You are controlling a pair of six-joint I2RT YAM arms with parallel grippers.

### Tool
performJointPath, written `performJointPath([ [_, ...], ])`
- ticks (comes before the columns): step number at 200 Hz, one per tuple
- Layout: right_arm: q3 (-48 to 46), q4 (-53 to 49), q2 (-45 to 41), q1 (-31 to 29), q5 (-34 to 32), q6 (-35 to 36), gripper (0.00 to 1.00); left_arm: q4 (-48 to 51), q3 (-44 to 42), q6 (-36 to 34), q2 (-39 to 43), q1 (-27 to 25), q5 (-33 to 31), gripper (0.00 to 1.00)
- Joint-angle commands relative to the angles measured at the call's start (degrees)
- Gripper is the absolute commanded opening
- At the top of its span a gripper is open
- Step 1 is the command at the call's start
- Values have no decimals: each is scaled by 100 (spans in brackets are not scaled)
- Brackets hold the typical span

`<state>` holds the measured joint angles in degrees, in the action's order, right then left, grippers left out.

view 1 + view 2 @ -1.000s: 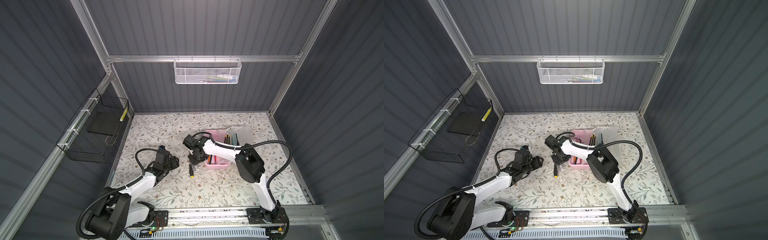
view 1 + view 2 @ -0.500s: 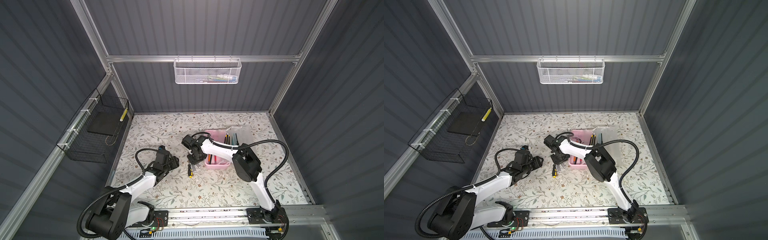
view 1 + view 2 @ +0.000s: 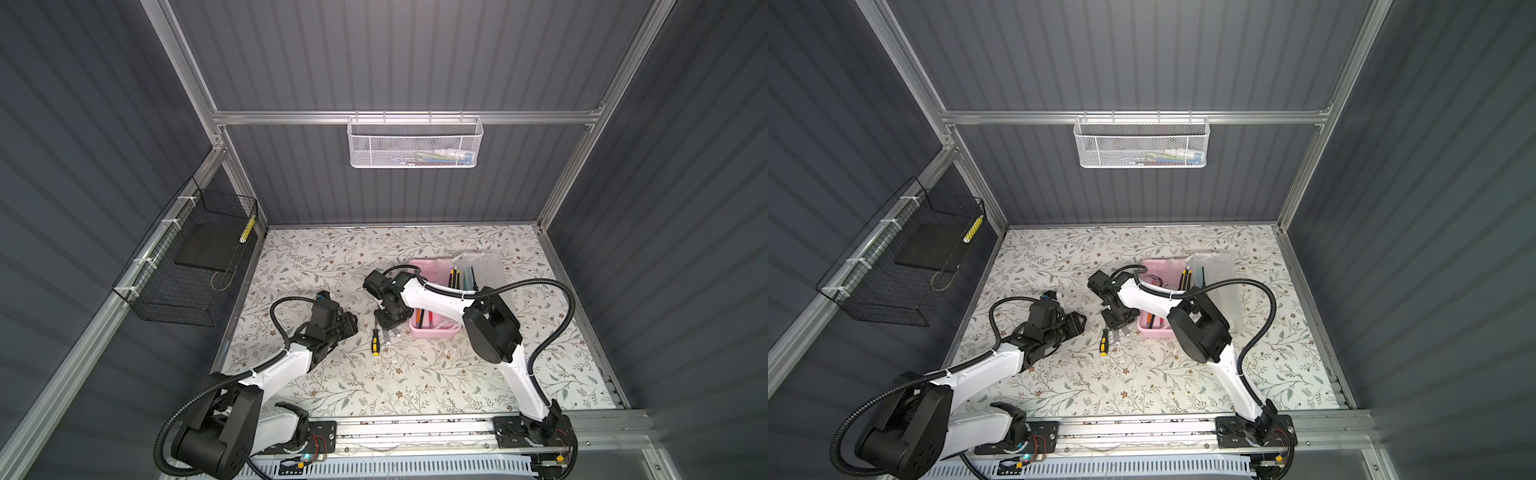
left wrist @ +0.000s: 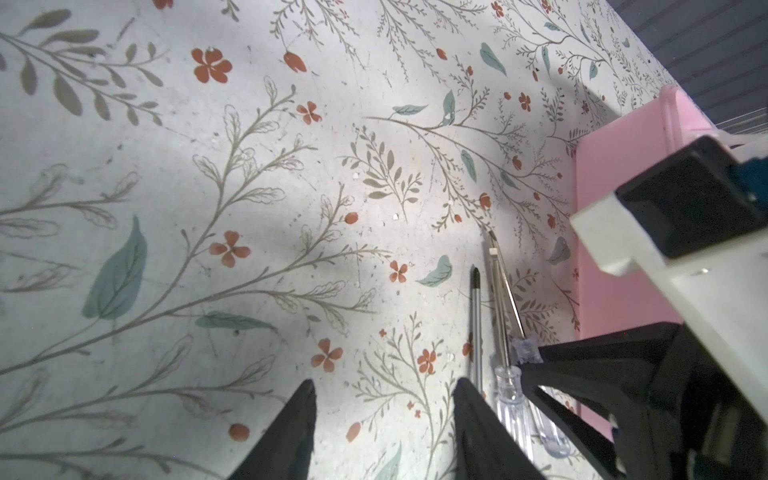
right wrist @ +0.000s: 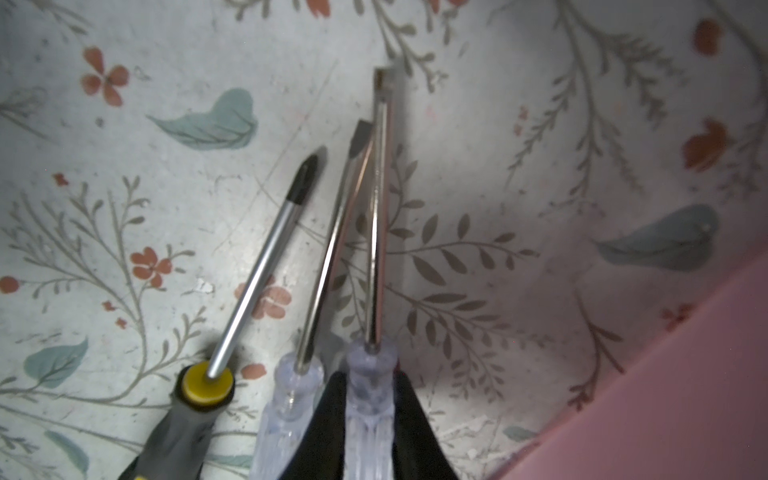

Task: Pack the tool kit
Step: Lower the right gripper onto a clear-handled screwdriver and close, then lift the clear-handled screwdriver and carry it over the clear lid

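1. Right wrist view: the right gripper [image 5: 369,388] is clamped on the clear handle of a clear-handled screwdriver [image 5: 376,249], one black finger on each side.
2. Just beside it lies a second clear screwdriver [image 5: 291,399]. The two shafts cross near their flat tips.
3. A yellow-capped screwdriver [image 5: 199,415] with a grey handle and a cross tip lies on the far side of that pair, apart from the fingers.
4. That makes three screwdrivers outside the box, all on the floral table [image 3: 332,257].
5. The pink tool kit box [image 3: 434,330] stands open on the table, just beside the gripped screwdriver. Its frosted lid [image 3: 486,270] lies flat next to it, on the side away from the screwdrivers.
6. The right arm [image 3: 436,299] reaches across the box and covers much of it. Several slim tools show inside, but I cannot count them.
7. The left gripper [image 4: 384,415] has its jaws apart over bare table, with nothing between them. One finger hides the handle end of the yellow-capped screwdriver in the left wrist view.
8. Two baskets hang clear of the work: one white mesh basket [image 3: 414,143] on the back rail and one black wire basket [image 3: 187,266] on the left wall.
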<state>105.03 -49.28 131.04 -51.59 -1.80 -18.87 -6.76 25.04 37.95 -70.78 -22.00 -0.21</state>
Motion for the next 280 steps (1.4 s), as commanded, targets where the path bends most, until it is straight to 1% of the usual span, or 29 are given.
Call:
performJointPath([
  [1,-53,-12,172,-1,26,15,17,-5,60,-56,-13,55,-67,54],
  [16,-92,5,118,-8,31,-2,17,15,92,-60,-40,55,-50,54],
  [27,-118,7,35,-4,29,-11,15,26,106,-64,-41,55,-50,54],
  [41,-171,29,-101,-7,-7,-2,14,17,127,-71,-41,55,-63,54],
  [62,-236,33,-314,-8,-6,-2,10,1,149,-74,-69,55,-67,54],
  [72,-261,28,-413,-16,12,-2,7,-1,159,-72,-76,55,-58,54],
  [107,-401,42,-806,-17,48,-44,2,-6,167,-48,-67,55,-68,54],
  [128,-534,78,-1194,-14,125,-89,0,0,199,-56,-74,55,-76,54],
  [151,-780,153,-1779,0,-34,-125,0,8,246,-67,-108,55,-76,54],
  [170,-933,54,-2207,123,-180,-125,0,24,273,-85,-125,56,-85,54],
  [198,-1317,-142,-2930,588,-444,-80,0,44,307,-109,-111,55,-106,54],
  [225,-1871,-257,-3662,1314,-850,-4,0,10,334,-129,-167,55,-112,54],
  [248,-2359,-353,-4117,1943,-1085,57,0,-52,368,-130,-281,55,-63,54],
  [267,-2756,-263,-4402,2397,-1083,60,0,-78,406,-133,-378,55,-41,54],
  [280,-2989,-156,-4496,2587,-1012,46,0,-113,434,-146,-454,60,-11,54],
])
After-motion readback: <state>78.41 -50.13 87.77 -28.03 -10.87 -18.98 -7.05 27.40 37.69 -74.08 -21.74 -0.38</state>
